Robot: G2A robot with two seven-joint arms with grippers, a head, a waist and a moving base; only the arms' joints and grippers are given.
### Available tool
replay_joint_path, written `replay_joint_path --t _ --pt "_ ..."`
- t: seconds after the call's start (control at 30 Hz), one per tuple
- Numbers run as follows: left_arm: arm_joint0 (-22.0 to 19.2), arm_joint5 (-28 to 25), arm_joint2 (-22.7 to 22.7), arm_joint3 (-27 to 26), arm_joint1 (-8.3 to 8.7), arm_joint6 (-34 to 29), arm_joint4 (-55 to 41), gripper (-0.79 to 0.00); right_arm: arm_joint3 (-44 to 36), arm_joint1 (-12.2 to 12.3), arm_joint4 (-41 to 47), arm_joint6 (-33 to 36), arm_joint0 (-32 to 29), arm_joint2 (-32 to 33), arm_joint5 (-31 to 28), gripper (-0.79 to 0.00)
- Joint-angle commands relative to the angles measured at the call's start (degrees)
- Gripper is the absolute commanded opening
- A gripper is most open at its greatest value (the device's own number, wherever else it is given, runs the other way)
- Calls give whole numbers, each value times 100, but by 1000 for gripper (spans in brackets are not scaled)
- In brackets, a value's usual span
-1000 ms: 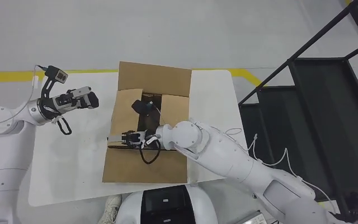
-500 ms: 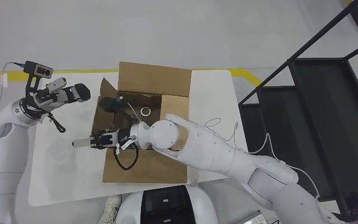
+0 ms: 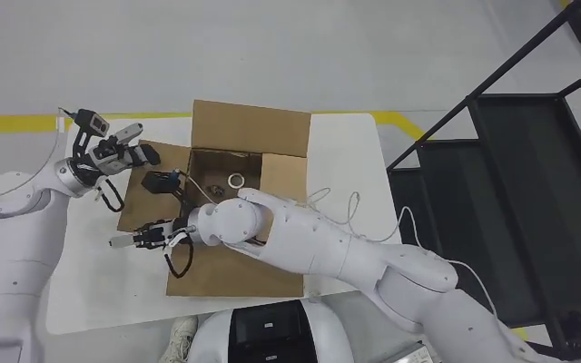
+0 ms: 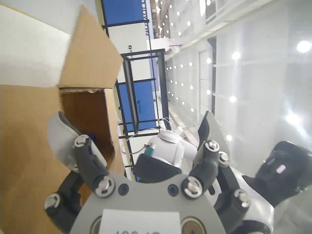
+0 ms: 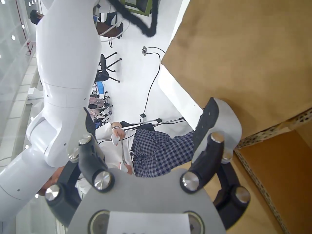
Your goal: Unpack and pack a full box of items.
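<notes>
Deep inside box [image 3: 250,127], white ring [image 3: 235,181] beside right arm [image 3: 281,231]

Box [image 3: 251,132] interior partly covered by right arm; ring-like item [image 3: 234,181] inside too small to identify. Purple object [image 4: 90,136] half hidden behind left pincer [image 4: 131,122].

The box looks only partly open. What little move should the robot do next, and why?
Probably move the right gripper back right toward the right flap, to open it. The box stands only partly open: that flap still lies folded over its right part, and that gripper is open and empty.
</notes>
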Motion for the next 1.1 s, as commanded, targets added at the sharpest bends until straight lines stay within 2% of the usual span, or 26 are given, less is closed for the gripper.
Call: replay_joint_path --t 0.0,0.13,0.3,0.47,0.67,0.8,0.93,1.07 --pt "-75 -39 109 231 -33 246 192 0 -269 176 -179 54 -239 192 28 0" --pt "-101 -139 244 560 -70 467 463 0 -1099 674 -544 275 -975 858 40 0" --pt "-77 -87 448 776 -132 475 620 0 -2426 1354 -1161 607 -2319 2119 11 0" --pt "-81 -32 723 798 -225 402 752 0 -3536 1816 -1411 956 -3662 3472 -204 0" --pt "-107 12 841 740 -248 186 932 0 -4081 2045 -1278 1158 -4557 4436 -558 0" --pt "-103 -160 435 552 -152 254 636 0 -4175 2111 -1158 1222 -4808 4746 -695 0" --pt "77 -181 -48 -167 -10 58 376 0 -4176 2153 -1096 1260 -4942 4914 -804 0" --pt "341 16 -274 -1249 62 -51 240 0 -4159 2188 -1004 1279 -5058 5050 -945 0"
